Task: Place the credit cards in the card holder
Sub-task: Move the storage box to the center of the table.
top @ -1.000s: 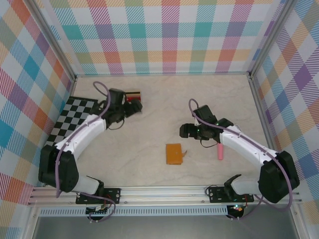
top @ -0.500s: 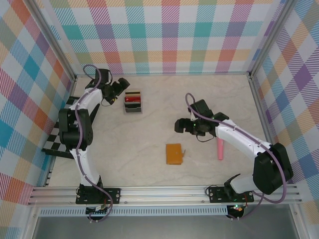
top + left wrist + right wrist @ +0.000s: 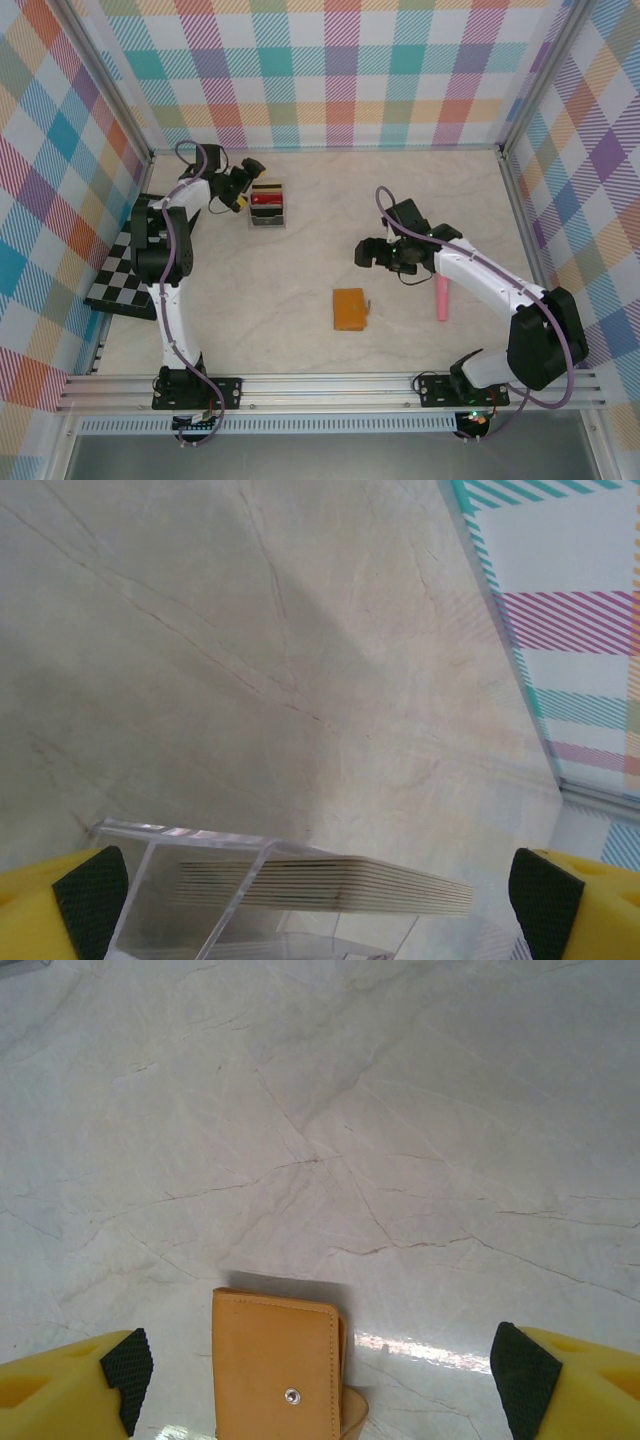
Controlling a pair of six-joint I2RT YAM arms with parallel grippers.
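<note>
Hovering wide open and empty, left gripper (image 3: 318,898) sits just beside the credit cards (image 3: 266,197); right gripper (image 3: 325,1370), likewise open, overlooks the closed card holder (image 3: 349,309).

Orange-tan card holder (image 3: 349,308), black-and-white chessboard (image 3: 108,283)

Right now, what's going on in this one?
No card has been picked up yet. The left tool is open beside the clear rack at the back of the table, where the credit cards sit stacked. The right tool hangs open over the table, apart from the orange card holder, which lies flat and closed nearer the arm bases.
</note>
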